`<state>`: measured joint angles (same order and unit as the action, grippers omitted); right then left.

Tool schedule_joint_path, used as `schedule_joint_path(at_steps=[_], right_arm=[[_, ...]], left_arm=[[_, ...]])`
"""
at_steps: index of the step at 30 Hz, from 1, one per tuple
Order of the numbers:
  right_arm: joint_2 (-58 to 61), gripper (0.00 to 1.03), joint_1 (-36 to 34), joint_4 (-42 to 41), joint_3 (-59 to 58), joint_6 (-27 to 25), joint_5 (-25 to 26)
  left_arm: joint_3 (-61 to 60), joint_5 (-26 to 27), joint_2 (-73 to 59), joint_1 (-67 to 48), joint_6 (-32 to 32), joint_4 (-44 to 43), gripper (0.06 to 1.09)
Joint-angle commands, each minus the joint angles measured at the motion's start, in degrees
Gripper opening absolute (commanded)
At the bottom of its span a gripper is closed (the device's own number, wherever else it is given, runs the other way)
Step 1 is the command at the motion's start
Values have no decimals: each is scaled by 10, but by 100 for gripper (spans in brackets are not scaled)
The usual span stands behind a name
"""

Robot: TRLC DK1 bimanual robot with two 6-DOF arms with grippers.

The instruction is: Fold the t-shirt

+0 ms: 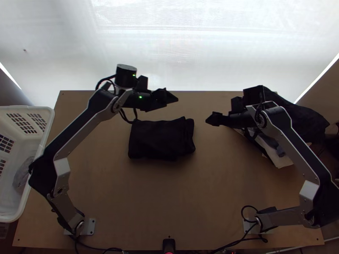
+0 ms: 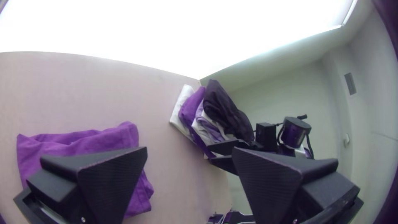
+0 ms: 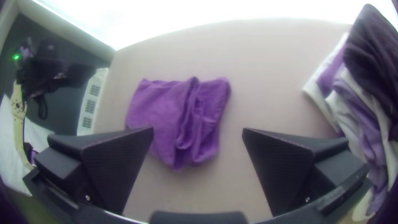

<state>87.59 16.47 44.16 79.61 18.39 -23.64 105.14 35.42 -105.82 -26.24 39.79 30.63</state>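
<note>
Though one end looks lumpy, the t-shirt [image 1: 154, 139] is basically folded

Since nothing's gripping it, I'd call this a check-the-result moment. It's lying mid-bench [image 1: 169, 194], between the arms, in a compact layered bundle with ridges bunched at the end toward the right arm. Makes sense to me: both sides can reach it there.

Left claw [image 2: 189, 150] is wide and empty, off past the far edge of the shirt. Right claw [image 3: 198, 130] is also wide and empty, off to the right side. My guess is they're kept clear as they move so no fabric gets snagged.

Pile of clothes [image 1: 303, 120] sits by the right arm, probably to leave folding room; the white basket [image 1: 51, 116] is over left. Next I'd flatten that lumpy end gently, since dragging it could undo the layers. No brand, label or writing I can read, tbh.
</note>
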Motion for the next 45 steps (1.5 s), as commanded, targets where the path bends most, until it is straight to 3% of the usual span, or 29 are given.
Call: schedule_joint_path(at_steps=[1,5,9,21,37,45], right_arm=[[52,99,79,26,58,13,-48],[124,99,77,33,70,31,-62],[189,99,39,33,68,31,-162],[296,99,18,-6,62,-25,-166],[337,99,34,-52,78,-16,-178],[361,99,78,-69,108,7,-178]], left_arm=[[-55,1,42,78,-40,-2,105],[-93,-9,76,105,-52,-2,105],[-124,-9,112,122,-54,-2,105],[-165,-17,157,136,-55,-2,105],[-180,-34,168,131,-52,-8,105],[-184,-37,174,132,-52,-8,105]])
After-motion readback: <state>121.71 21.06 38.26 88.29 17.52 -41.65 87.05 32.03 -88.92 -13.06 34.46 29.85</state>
